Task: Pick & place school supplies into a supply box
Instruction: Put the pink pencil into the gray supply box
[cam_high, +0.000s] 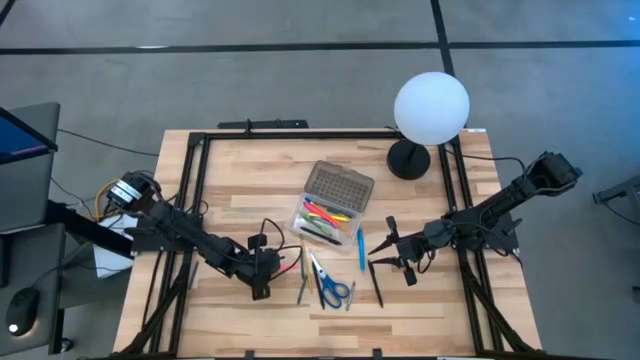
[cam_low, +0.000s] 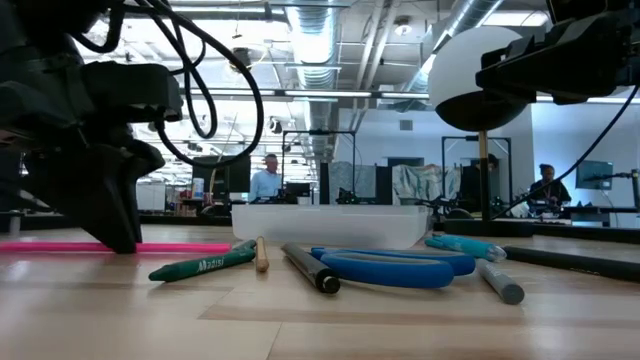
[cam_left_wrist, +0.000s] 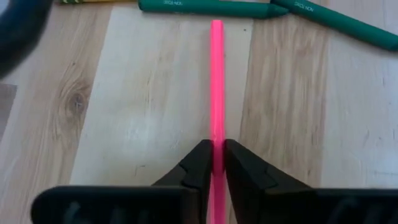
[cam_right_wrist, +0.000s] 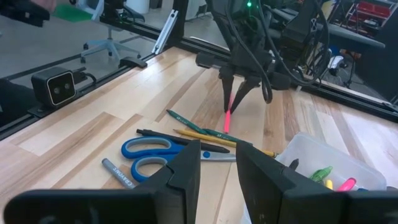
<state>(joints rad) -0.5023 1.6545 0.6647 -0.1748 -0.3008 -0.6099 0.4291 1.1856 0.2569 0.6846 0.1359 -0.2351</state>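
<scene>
Pinching the pink pen (cam_left_wrist: 216, 93) flat against the desk (cam_high: 250, 190), the left gripper (cam_high: 262, 283) has its jaws closed narrowly around it, just beside two green pencils (cam_left_wrist: 211, 7). The supply box (cam_high: 328, 212) sits open mid-desk with bright pens inside. The right gripper (cam_high: 392, 259) hovers near the blue scissors (cam_high: 333, 287), jaws slightly parted and empty.

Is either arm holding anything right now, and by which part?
The left gripper clamps the pink pen near its middle, on the table. The right gripper holds nothing.
</scene>
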